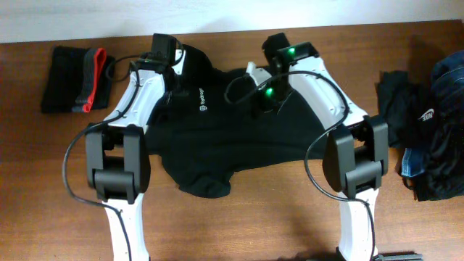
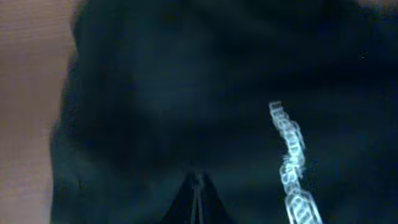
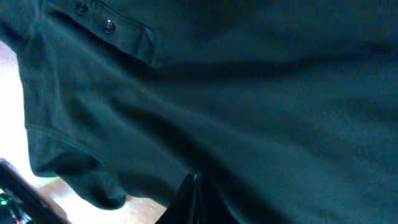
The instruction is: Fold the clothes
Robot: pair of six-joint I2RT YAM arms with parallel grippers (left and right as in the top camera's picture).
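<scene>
The black shirt (image 1: 239, 138) lies spread, front up, across the middle of the wooden worktop (image 1: 239, 225), its collar toward the left and its hem toward the right. Both arms reach over it from the near side.

The left fingers (image 2: 196, 196) are pressed together with their tips down against the dark cloth near the shirt's left edge. The small white chest logo (image 1: 204, 109) sits just to their right and bare wood shows to their left. That view is blurred, and I cannot tell whether any cloth is caught between them.

The right fingers (image 3: 193, 194) are closed as well, held empty above the shirt. Creases in the fabric run in toward their tips. The buttoned placket (image 3: 110, 25) lies beyond them.

Well apart from the shirt, at the worktop's far left corner, rests a folded black garment (image 1: 65, 69) with a grey and red band. At the right edge sits a loose heap of dark and blue clothes (image 1: 438, 138), also clear of the shirt.
</scene>
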